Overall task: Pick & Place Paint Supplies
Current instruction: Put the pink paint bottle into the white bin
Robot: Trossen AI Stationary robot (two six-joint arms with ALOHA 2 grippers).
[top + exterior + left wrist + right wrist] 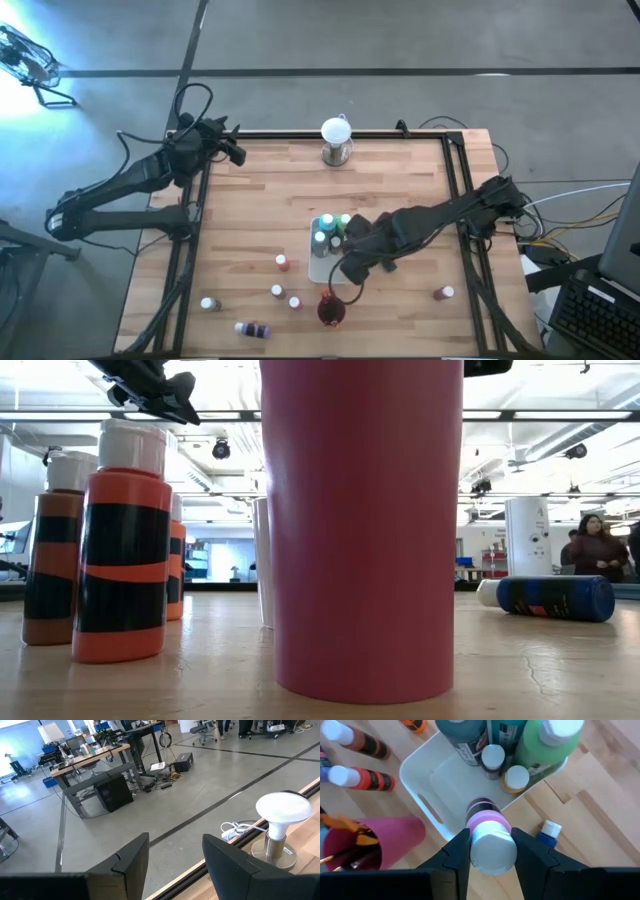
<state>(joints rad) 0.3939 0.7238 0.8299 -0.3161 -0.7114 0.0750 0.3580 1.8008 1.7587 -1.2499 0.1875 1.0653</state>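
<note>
My right gripper [490, 845] is shut on a pink paint bottle [487, 820] with a white cap. It hangs above the near end of the white tray [437, 782]. Teal [465, 735] and green [545, 745] bottles and two small ones [493, 757] stand at the tray's far end. In the high view this gripper [348, 270] is at the tray's [318, 270] right near corner. A pink cup [370, 840] with brushes stands beside the tray. My left gripper [175, 865] waits open at the table's far left corner [235, 152]. My right gripper pinches the bottle between its two fingers at the white cap [492, 851], one finger [457, 852] on each side. The fingers come from above, pointing steeply down. The bottle hangs upright below them, clear of the tray and the table.
Orange and red bottles [282, 262] [276, 291] [208, 303] stand left of the tray. A dark bottle [253, 329] lies near the front edge, and one bottle [444, 293] stands at the right. A blue bottle [549, 832] lies beside the tray. A white globe [336, 132] stands at the far edge.
</note>
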